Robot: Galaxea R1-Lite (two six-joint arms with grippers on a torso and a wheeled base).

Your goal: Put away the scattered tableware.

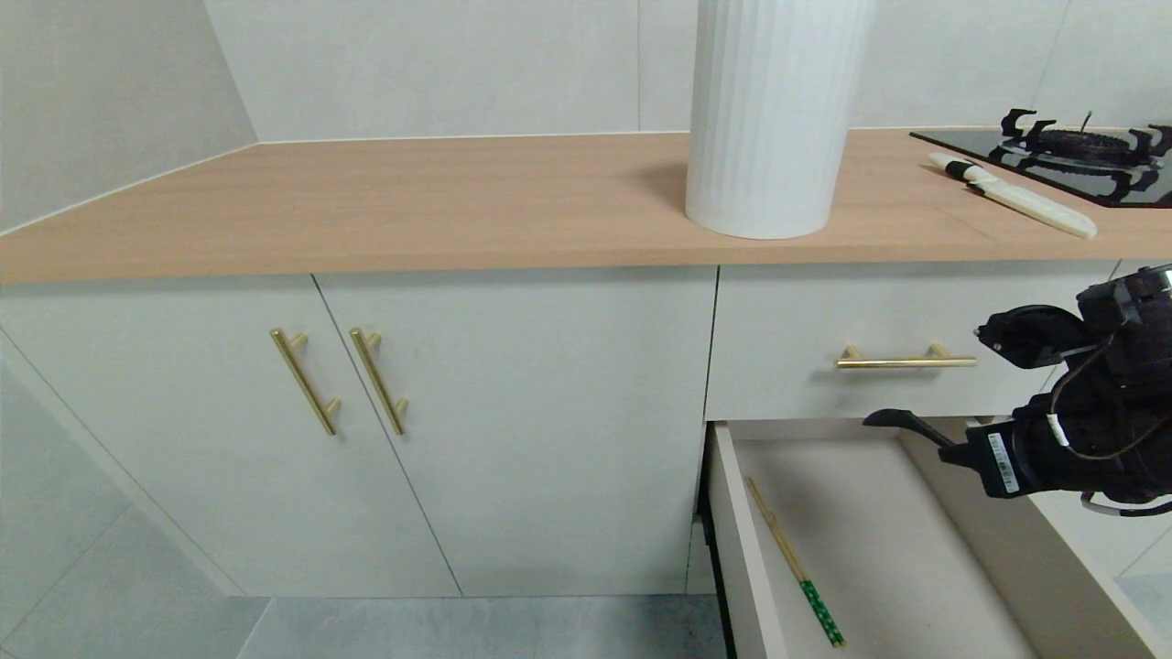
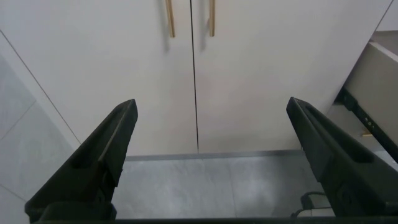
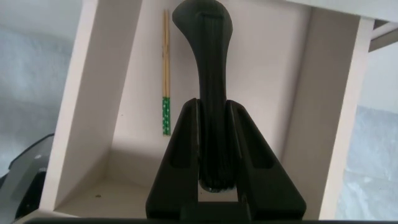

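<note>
Our left fingers (image 2: 109, 149) hang low before the cupboard doors (image 2: 249, 74), spread wide and holding nothing, parked out of the way, we judge. Our right fingers (image 3: 180, 146) are clamped tight on one end of a black utensil (image 3: 203, 37). That arm comes in level from the right, so the utensil juts over the open drawer (image 1: 732, 513), well placed for setting it inside. Chopsticks (image 1: 795, 575) already lie just beside the drawer's left wall. Farther off, on the bench (image 1: 366, 201), a knife (image 1: 1012, 195) lies between a white ribbed vase (image 1: 769, 119) and the hob (image 1: 1080, 151)
</note>
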